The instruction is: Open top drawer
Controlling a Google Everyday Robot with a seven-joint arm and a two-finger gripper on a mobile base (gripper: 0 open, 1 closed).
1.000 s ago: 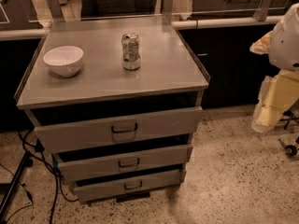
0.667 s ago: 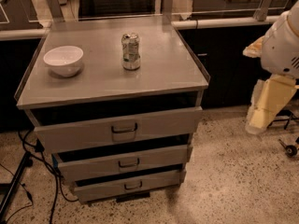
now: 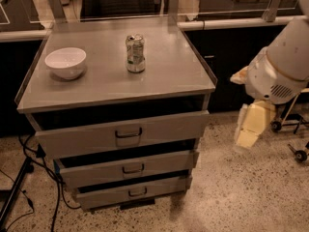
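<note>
The top drawer [image 3: 120, 133] is the tallest and widest of three grey drawers under the grey cabinet top [image 3: 169, 76]. Its flat front has a small dark bar handle [image 3: 128, 134] at centre. A dark gap shows above its front panel, which stands out a little from the cabinet. My gripper [image 3: 250, 128] hangs pale and blurred at the right, below the white arm housing [image 3: 280, 71]. It is well to the right of the cabinet, about level with the top drawer, and touches nothing.
A white bowl [image 3: 65, 62] and a drink can [image 3: 135, 53] stand on the cabinet top. Two narrower drawers [image 3: 128, 168] sit below the top one. Black cables and a stand leg [image 3: 19, 178] lie on the floor at left. A wheeled base [image 3: 289, 129] stands at the right.
The arm and gripper have swung left and down, closer to the cabinet's right side. The drawers, bowl and can have not moved.
</note>
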